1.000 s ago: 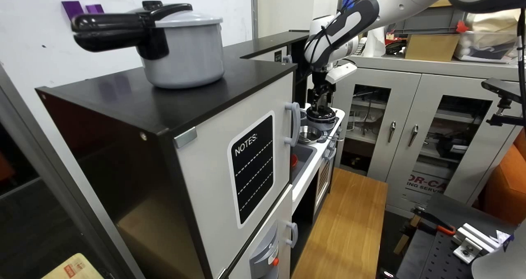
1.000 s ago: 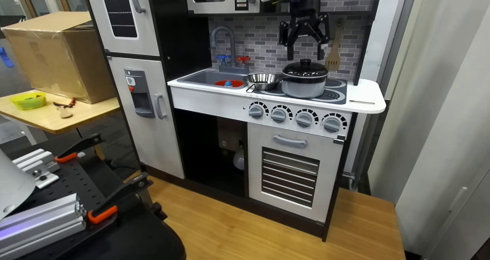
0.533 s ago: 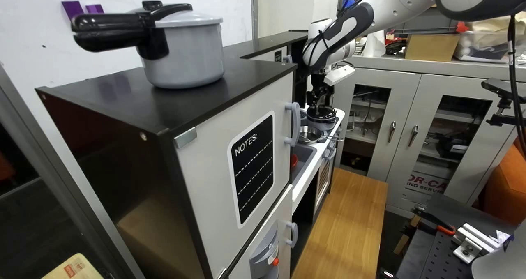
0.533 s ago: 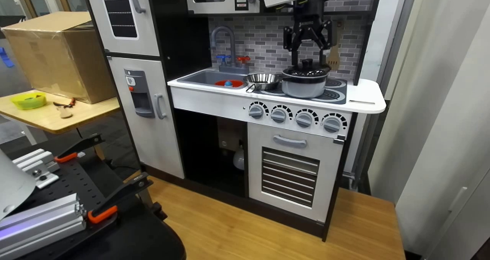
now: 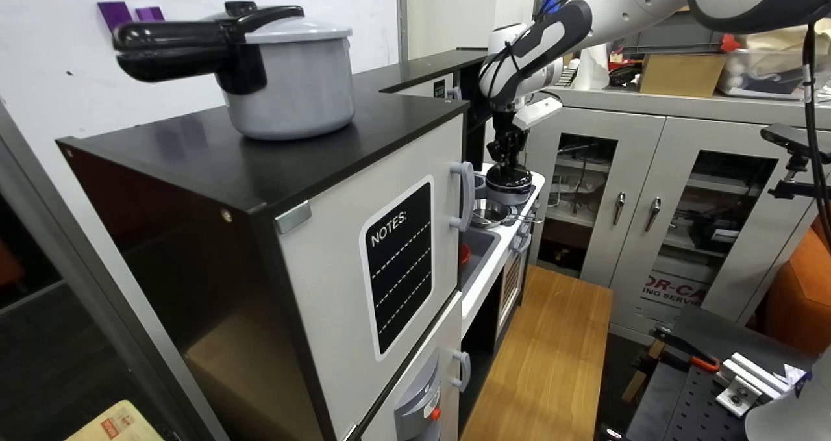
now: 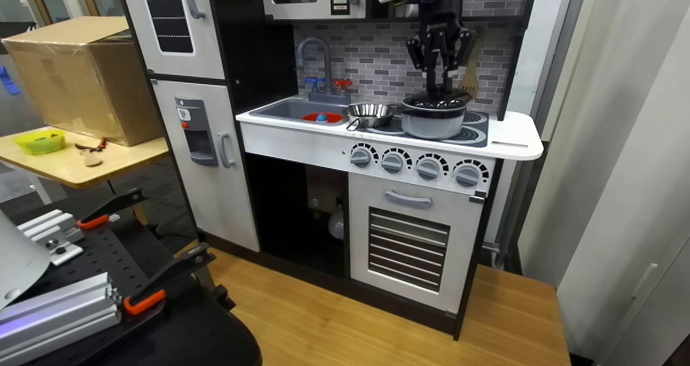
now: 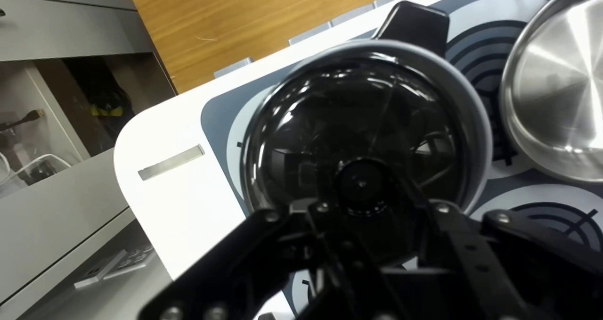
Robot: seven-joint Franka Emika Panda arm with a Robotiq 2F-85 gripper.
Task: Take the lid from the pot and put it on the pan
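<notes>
Wrist view gives me the lid (image 7: 344, 112) off-centre over the pot (image 7: 476, 122), which shows as a grey crescent from about 12 to 4 o'clock, with the pan (image 7: 560, 89) just beside it toward 3 o'clock. My gripper (image 6: 440, 85) reads better in an exterior view: the jaws are drawn in to a narrow gap, pinching the lid's knob (image 7: 362, 184) from both sides, though whether the lid is clear of the pot I can't tell. Pot and pan stand on the grey hob, with the sink (image 6: 280, 110) at 9 o'clock beyond the pan in an exterior view.
</notes>
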